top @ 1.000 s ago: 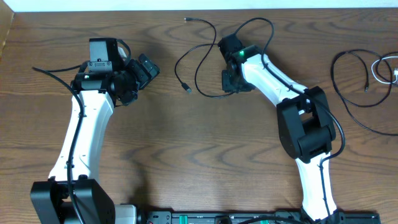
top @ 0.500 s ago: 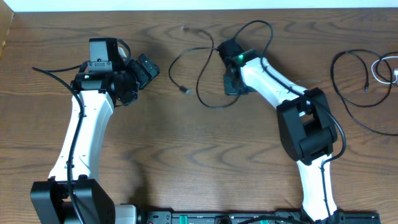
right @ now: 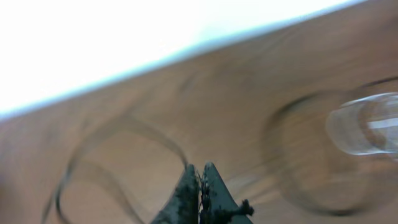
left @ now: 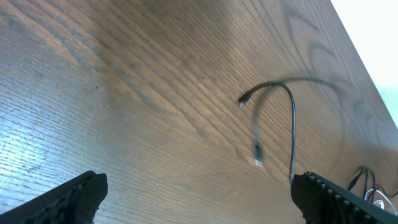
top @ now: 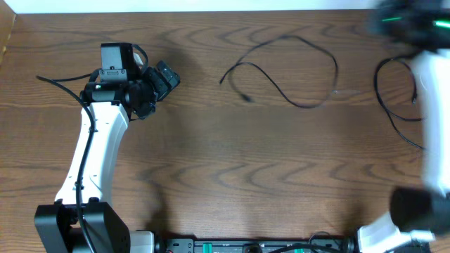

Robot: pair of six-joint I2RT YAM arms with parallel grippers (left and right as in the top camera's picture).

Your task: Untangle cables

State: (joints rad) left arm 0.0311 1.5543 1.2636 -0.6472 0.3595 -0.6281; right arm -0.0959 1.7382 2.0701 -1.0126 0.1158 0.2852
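**One black cable lies loose at mid-table; left jaws wide, right jaws shut**

Nearest the bases, bare wood of the table [top: 232, 176] is seen. The left arm [top: 95, 151] is stretched up the left side, and the left gripper [top: 160, 81] is held with its jaws spread wide and nothing between them.

Beyond it, toward the far middle of the table, a black cable [top: 306, 107] is laid in one loose open loop, with a small plug end pointing to the left gripper but well apart from it. A second black cable [top: 376, 81] is curled at the right edge.

At the far right corner the right arm [top: 429, 84] is badly blurred. In the wrist view the right gripper [right: 200, 186] is seen with its fingers pressed together. No cable is pinched there.
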